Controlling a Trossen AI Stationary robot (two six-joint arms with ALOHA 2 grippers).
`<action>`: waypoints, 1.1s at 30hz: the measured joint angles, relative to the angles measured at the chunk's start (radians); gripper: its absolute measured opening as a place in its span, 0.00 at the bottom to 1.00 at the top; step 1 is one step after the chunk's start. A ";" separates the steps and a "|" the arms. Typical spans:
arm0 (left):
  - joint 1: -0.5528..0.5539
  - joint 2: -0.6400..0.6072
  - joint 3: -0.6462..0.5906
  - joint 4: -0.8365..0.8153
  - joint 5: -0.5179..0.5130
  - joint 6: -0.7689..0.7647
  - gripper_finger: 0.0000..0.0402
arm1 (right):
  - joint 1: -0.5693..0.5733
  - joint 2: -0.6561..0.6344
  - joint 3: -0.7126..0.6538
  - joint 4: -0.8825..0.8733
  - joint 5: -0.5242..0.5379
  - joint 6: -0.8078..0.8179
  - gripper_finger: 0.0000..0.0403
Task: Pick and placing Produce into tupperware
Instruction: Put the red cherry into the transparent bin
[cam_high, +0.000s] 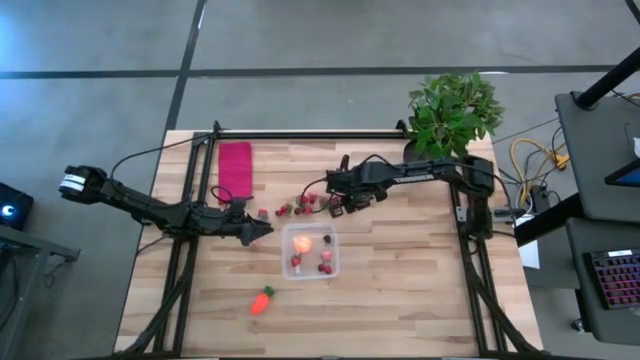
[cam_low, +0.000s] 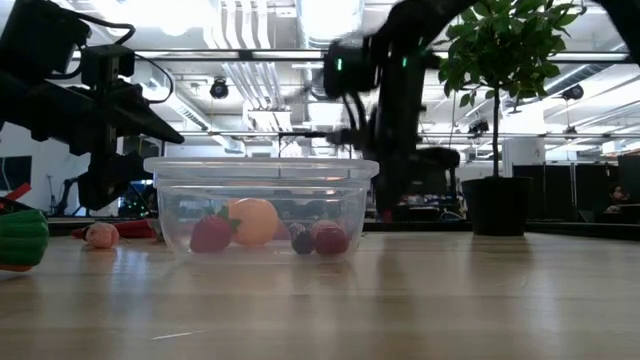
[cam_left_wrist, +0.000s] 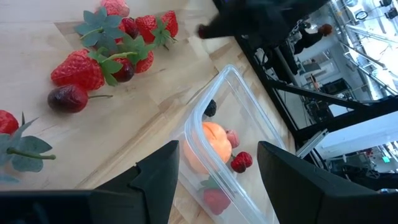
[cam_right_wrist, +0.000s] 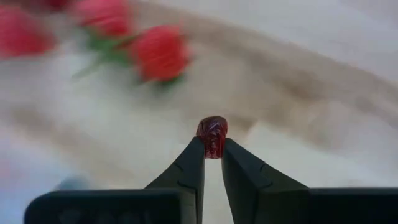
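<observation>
Right end effector (cam_right_wrist: 212, 155) is pinching a small dark red berry (cam_right_wrist: 212, 135) at its fingertips, up off the counter (cam_high: 420, 290) just beyond the tupperware (cam_high: 311, 252), on the plant (cam_high: 452, 110) side of it. Good catch, but a thin one: the berry sits right at the tips.

The tupperware already holds the pale orange fruit (cam_left_wrist: 210, 142) and a few red and dark berries (cam_left_wrist: 241, 161). More strawberries (cam_left_wrist: 78, 70) and a cherry (cam_left_wrist: 67, 98) lie loose on the counter just beyond the tupperware, toward the red cloth (cam_high: 235, 167). The carrot (cam_high: 262, 301) lies alone on the near side of the tupperware.

Left end effector (cam_left_wrist: 217, 171) hangs right beside the tupperware's wall, fingers half open, holding nothing.

The move now, I'd say, is the carry: keep the pinch steady and travel slowly so the berry doesn't roll out. Clear the rim with height to spare, center over the open space inside, and drop low before letting go, so it doesn't bounce out. The left arm sits close; the right should come in from the far side to stay clear of it.
</observation>
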 joint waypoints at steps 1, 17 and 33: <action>0.000 0.000 0.000 0.000 0.000 0.000 0.50 | 0.015 -0.023 0.005 0.001 0.000 0.000 0.10; 0.000 0.000 0.000 0.010 -0.019 -0.007 0.50 | 0.224 -0.091 0.135 0.227 -0.174 -0.158 0.19; 0.000 -0.002 0.000 0.029 -0.011 -0.010 0.50 | 0.086 -0.116 0.135 0.074 0.116 -0.037 0.55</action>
